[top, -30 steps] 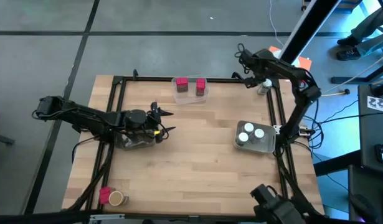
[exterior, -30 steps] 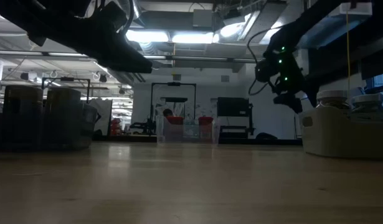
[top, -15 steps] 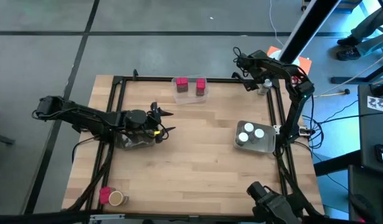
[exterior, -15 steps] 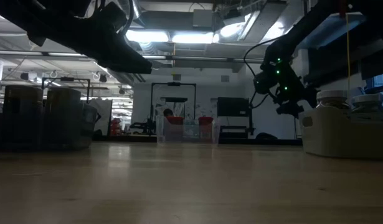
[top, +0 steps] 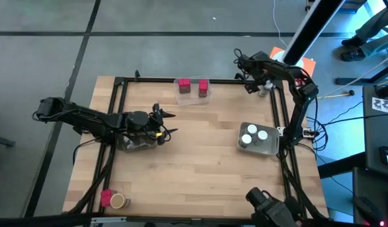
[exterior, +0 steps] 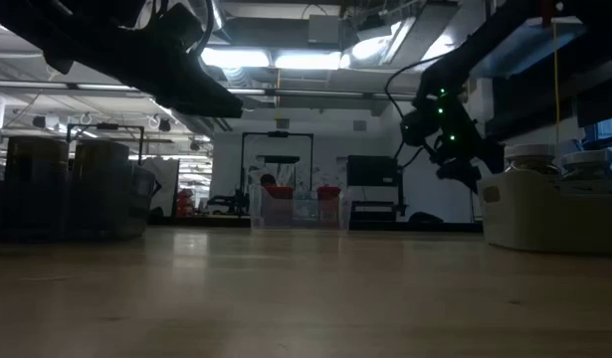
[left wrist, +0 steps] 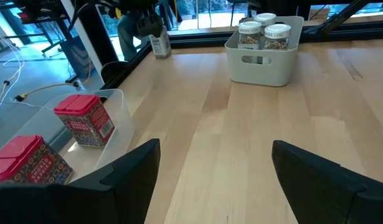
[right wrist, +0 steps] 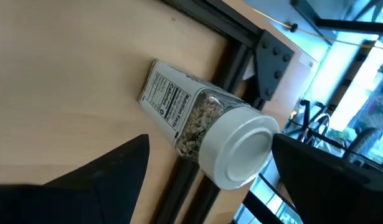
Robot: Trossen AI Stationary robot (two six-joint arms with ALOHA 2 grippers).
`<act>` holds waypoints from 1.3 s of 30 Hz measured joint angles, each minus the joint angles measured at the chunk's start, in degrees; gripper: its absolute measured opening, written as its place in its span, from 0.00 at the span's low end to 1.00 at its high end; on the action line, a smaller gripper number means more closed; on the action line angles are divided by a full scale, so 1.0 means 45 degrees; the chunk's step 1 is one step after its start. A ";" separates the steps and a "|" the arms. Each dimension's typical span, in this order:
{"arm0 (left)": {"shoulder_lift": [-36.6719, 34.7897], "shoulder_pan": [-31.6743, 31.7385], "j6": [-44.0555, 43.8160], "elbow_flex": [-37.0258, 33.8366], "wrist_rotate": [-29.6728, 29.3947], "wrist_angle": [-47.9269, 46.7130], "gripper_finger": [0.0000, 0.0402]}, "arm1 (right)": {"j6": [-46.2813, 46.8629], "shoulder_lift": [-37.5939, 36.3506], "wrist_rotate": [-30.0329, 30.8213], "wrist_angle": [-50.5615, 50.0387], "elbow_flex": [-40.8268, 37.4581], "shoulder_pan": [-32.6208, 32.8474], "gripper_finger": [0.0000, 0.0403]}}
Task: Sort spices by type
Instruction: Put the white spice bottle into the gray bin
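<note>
A clear spice jar (right wrist: 190, 121) with a white cap (right wrist: 240, 149) stands upright on its base by the black frame rail at the table's far right corner (top: 265, 90). My right gripper (right wrist: 213, 177) hangs open above it, one finger on either side of the jar and clear of it (top: 253, 85). Two red blocks (left wrist: 84, 119) stand in the clear tray (top: 194, 89) at the far edge. White-capped jars (top: 255, 134) sit in the grey bin (left wrist: 263, 55). My left gripper (left wrist: 216, 180) waits open at mid-left (top: 170, 123), holding nothing.
A red block (top: 105, 198) and a tan cylinder (top: 118, 201) lie at the near left corner. A bin (top: 135, 144) sits under my left arm. Black frame rails (top: 279, 107) run along the table's sides. Bare wood (top: 200, 157) lies across the middle.
My right gripper has sunk a little over the jar at the far right corner, rolling slightly. It stays open. The jar has not moved.
</note>
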 joint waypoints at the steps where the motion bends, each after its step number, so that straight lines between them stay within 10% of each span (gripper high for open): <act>1: 0.0000 0.0000 0.0000 0.0000 0.0000 0.0002 0.73 | -0.0025 -0.0006 -0.0068 -0.0038 0.0057 0.0090 0.83; 16: 0.0000 -0.0010 0.0000 0.0000 0.0000 -0.0272 0.73 | -0.0033 -0.0094 -0.0517 -0.1416 0.2718 0.1006 0.83; 39: 0.0000 -0.0005 0.0005 -0.0005 0.0000 -0.0333 0.73 | -0.2087 -0.0269 -0.2618 0.1870 -0.0370 -0.0161 0.83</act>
